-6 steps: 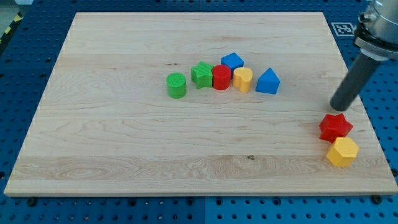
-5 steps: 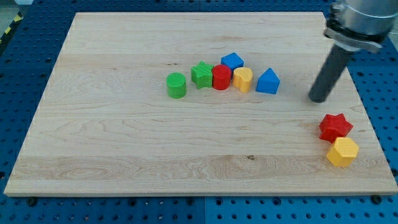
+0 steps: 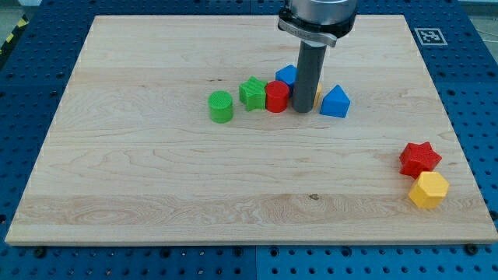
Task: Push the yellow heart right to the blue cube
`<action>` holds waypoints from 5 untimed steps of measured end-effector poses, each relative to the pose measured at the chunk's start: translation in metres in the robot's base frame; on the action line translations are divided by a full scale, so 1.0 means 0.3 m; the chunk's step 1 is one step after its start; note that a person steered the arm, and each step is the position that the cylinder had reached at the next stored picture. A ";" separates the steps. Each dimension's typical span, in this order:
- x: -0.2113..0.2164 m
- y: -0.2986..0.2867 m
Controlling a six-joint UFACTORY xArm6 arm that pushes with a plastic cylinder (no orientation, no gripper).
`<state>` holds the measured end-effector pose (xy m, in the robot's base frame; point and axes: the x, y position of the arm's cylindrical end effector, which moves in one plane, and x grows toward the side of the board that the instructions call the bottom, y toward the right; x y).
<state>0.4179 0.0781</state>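
Jaws do not exist on this arm, so nothing is held: its dark rod ends in my tip [image 3: 303,111], which stands in the row of blocks near the board's middle, just right of the red cylinder [image 3: 276,96] and left of the blue triangular block [image 3: 335,102]. Only a sliver of the yellow heart [image 3: 317,92] shows behind the rod, and the blue cube [image 3: 287,75] peeks out at the rod's upper left. Further left sit a green star [image 3: 252,92] and a green cylinder [image 3: 221,106]; a red star [image 3: 420,158] and a yellow hexagonal block [image 3: 429,190] lie well apart on the wooden board [image 3: 156,187], at the view's lower right.

Pale wooden board [image 3: 156,187], blue perforated table [image 3: 31,93], fiducial marker [image 3: 430,35], even light
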 end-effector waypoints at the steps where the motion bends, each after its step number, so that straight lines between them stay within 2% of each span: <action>1: -0.028 0.000; 5: -0.046 0.164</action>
